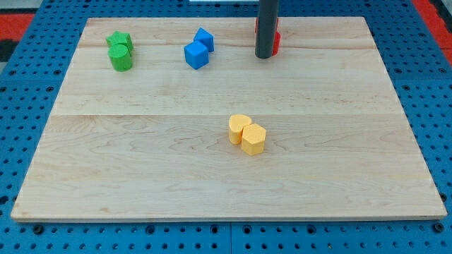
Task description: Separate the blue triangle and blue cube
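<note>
A blue cube (195, 55) sits near the view's top, left of centre, on the wooden board (141, 155). A blue triangle (205, 39) touches it just above and to its right. My tip (265, 56) is at the end of the dark rod, to the right of the two blue blocks and apart from them, at about the cube's height in the view.
Red blocks (275, 42) lie right behind the rod, mostly hidden by it. A green star (119, 40) and a green cylinder (121, 58) sit together at the top left. A yellow heart (239, 128) and a yellow hexagon (253, 139) touch near the middle.
</note>
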You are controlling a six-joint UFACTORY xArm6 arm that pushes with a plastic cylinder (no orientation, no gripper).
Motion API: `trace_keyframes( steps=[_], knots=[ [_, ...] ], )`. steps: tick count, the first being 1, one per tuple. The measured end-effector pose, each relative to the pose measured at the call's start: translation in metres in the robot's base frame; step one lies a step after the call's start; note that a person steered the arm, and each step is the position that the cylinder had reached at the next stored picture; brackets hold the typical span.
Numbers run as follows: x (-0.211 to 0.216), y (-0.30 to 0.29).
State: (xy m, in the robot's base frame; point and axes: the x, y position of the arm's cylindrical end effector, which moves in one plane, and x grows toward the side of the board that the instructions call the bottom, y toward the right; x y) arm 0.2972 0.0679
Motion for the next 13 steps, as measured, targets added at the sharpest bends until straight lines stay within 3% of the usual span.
trace_keyframes(
  steps=[1, 2, 3, 4, 5, 7, 10, 11, 13],
  knots=[
    [0.029, 0.0],
    [0.057, -0.038],
    [0.066, -0.113],
    [0.062, -0.196],
    [0.038, -0.21],
    [0.011, -0.202],
    [0.004, -0.104],
    [0.002, -0.092],
    [-0.044, -0.103]
  ],
)
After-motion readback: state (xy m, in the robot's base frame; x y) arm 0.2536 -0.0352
